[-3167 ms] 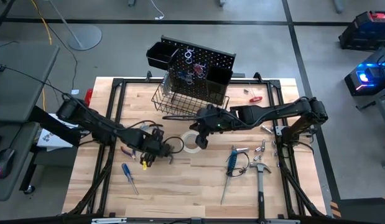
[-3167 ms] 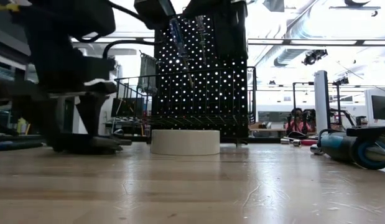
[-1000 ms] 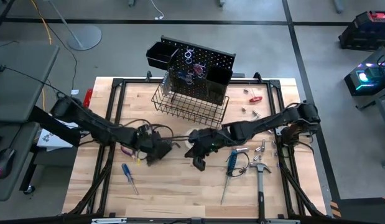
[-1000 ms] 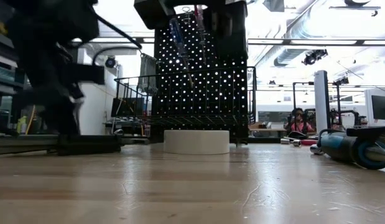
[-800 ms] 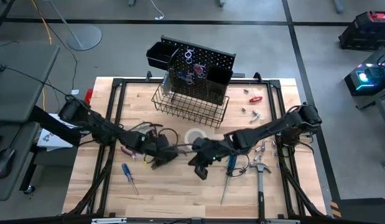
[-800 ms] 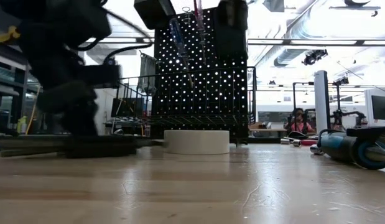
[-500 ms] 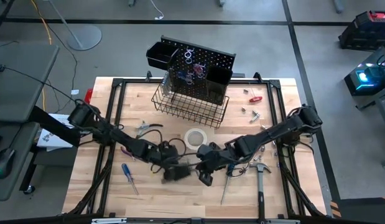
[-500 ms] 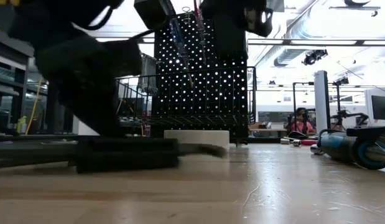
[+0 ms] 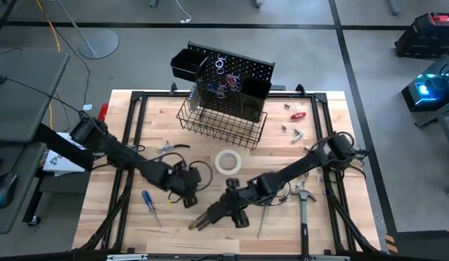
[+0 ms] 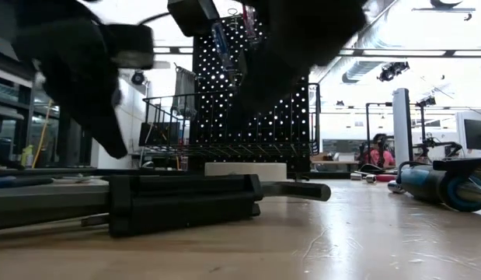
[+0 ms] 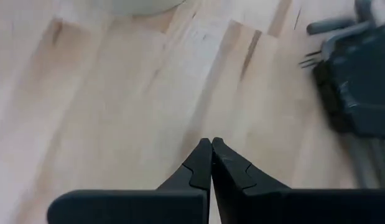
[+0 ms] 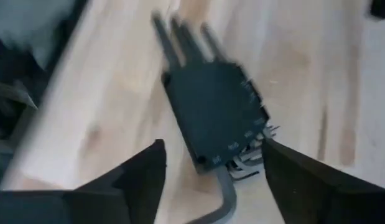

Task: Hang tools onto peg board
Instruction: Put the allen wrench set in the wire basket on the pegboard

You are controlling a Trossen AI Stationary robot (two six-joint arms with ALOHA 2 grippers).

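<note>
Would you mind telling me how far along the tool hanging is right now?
A few tools already hang on the peg board. Nothing is held: the right gripper stands open over a black hex key set lying on the table, and the left gripper is shut and empty. The tape roll, hammer and blue screwdriver are left.

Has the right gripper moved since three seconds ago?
Yes. The right gripper has come away from the peg board, past the tape roll, toward the table's near edge.

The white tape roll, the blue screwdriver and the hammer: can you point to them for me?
white tape roll (image 9: pixel 228 162): high view, on its ring.
blue screwdriver (image 9: pixel 148 199): high view, on its blue handle.
hammer (image 9: pixel 303 199): high view, near its head.
</note>
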